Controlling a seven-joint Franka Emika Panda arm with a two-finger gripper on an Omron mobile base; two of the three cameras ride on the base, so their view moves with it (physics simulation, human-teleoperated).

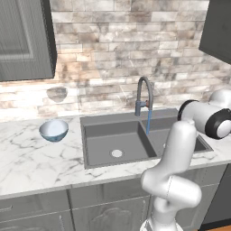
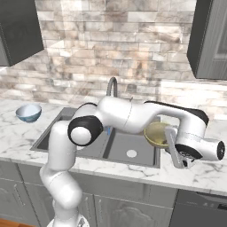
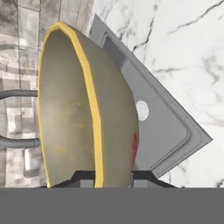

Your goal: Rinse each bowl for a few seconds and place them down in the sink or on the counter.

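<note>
My gripper is shut on the rim of the olive-tan bowl, which is tipped on its side over the right end of the sink. In the hand view this bowl stands edge-on with its yellow rim between the fingertips of the gripper, and the sink with a pale drain lies behind it. The pale blue bowl sits upright on the counter left of the sink, far from the gripper. It also appears as the blue bowl at far left.
The arched grey faucet rises behind the sink's middle, and a thin blue stream falls from its spout. Dark wall cabinets hang at upper left and upper right. White marble counter runs right of the sink.
</note>
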